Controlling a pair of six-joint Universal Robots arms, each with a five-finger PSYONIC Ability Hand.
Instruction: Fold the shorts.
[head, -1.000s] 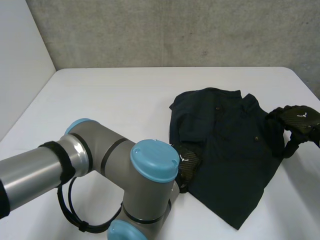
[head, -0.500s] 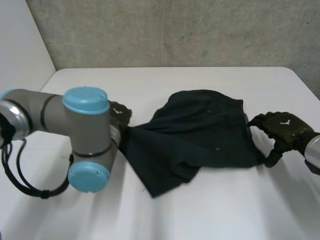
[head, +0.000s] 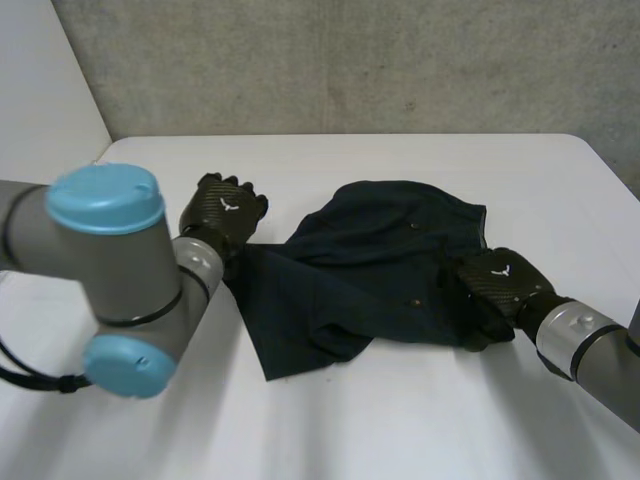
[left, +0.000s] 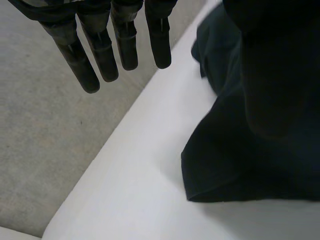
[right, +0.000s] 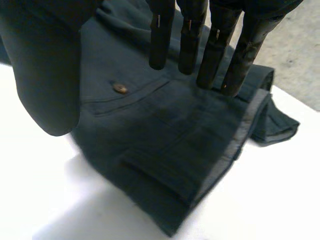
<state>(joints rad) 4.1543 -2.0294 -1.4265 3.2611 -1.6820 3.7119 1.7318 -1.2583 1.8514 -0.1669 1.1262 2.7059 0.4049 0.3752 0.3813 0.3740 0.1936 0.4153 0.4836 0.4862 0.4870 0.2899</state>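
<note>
Closest to the tabletop's (head: 330, 430) front edge, the left arm (head: 110, 270) is bending its grey elbow across the near-left corner, and the right arm (head: 590, 350) is stretching in from the near-right corner. The right hand (head: 495, 285) is lying palm-down on the right side of the shorts (head: 360, 270). Its fingers (right: 212, 55) are pointing out straight over the dark cloth, just beyond a small button (right: 119, 88), and are gripping nothing.

The shorts are lying rumpled around the middle of the tabletop. One leg is trailing toward the front edge and the bulk is heaping toward the right edge.

Farther back, toward the far-left corner, the left hand (head: 225, 212) is hovering at the shorts' left edge. Its fingers (left: 100, 55) are hanging straight and clear of the cloth, holding nothing; whether its thumb is touching the fabric cannot be told.

The work appears to be at the spreading stage, with no clean fold made yet. The next move likely calls for both hands to close on opposite edges and draw the cloth flat before laying one half over the other.
</note>
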